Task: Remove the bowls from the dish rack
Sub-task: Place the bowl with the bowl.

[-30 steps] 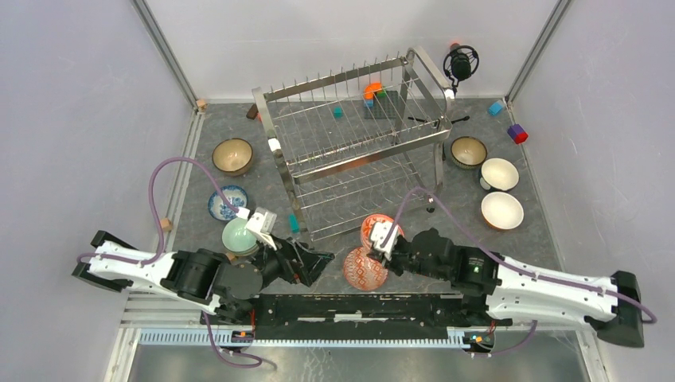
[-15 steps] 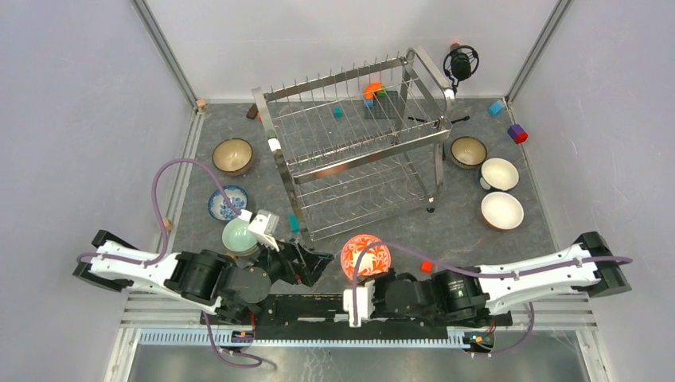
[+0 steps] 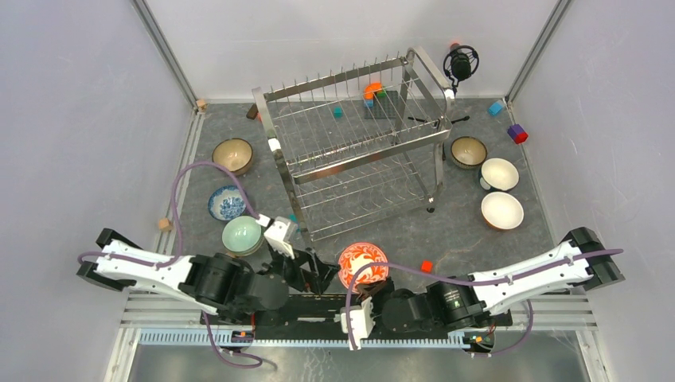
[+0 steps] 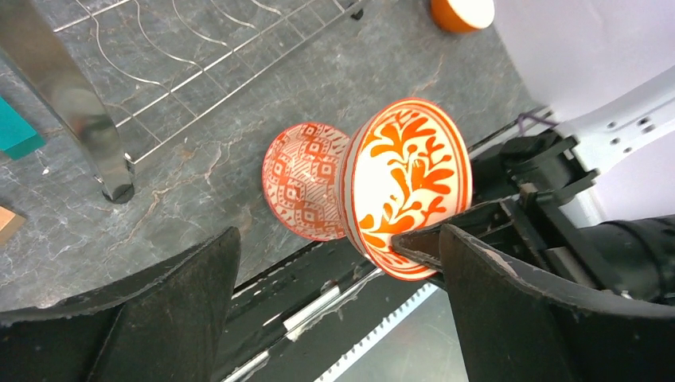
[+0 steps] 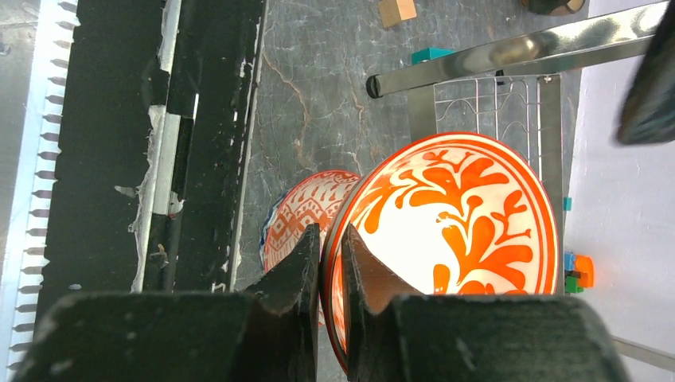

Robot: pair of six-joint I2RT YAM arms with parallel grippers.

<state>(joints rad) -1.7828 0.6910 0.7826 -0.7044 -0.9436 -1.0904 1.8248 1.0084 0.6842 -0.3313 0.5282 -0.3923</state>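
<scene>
right pincer (image 5: 330,239): pinching the near rim of the red floral bowl (image 3: 363,264), which is held tilted at bottom centre of the overhead frame
left pincer (image 3: 312,272): spread wide, just left of that bowl
relation: the patterned red bowl (image 4: 298,191) lies on the table just past the held one
dish rack (image 3: 350,151): upper centre, no bowls visible in it
change: a second ago the held bowl was nearer the rack's foot; the left pincer has lowered slightly

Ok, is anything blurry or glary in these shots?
Top view: sharp, with steel glints on the dish rack. Left wrist view: left fingers are dark, blurry foreground; the held bowl is crisp. Right wrist view: right fingers soft, held bowl sharp.
</scene>
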